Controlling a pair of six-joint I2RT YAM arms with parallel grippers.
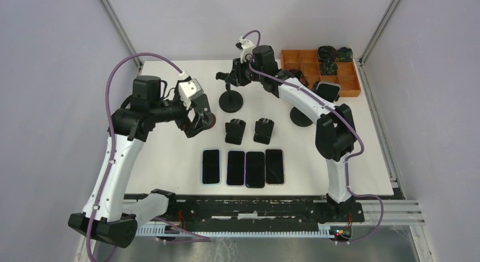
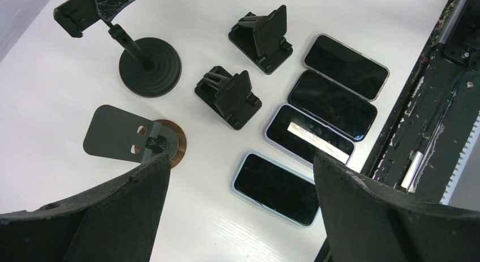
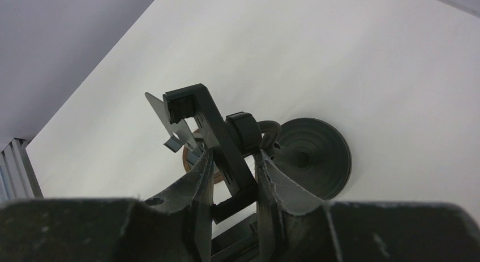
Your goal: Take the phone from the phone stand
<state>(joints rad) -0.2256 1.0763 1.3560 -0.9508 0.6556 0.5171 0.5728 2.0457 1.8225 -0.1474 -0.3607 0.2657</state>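
Observation:
My right gripper [image 3: 232, 158] is shut on the black clamp head [image 3: 210, 132] of a phone stand with a round base [image 3: 310, 154]; the clamp holds no phone. In the top view this gripper [image 1: 233, 76] is at the back centre, above that base [image 1: 231, 101]. Farther right, a dark phone [image 1: 327, 91] sits tilted on another stand [image 1: 300, 119], partly hidden by the right arm. My left gripper [image 1: 199, 118] hangs open over a plate stand with a brown ring base [image 2: 168, 144]. Nothing is between its fingers [image 2: 119, 200].
Several phones [image 1: 243, 167] lie flat in a row near the front; the one in a light blue case [image 2: 277, 188] is nearer the front than my left gripper. Two small folding stands [image 1: 235, 131] [image 1: 264, 129] stand behind them. An orange compartment tray [image 1: 348, 84] holds dark items at the back right.

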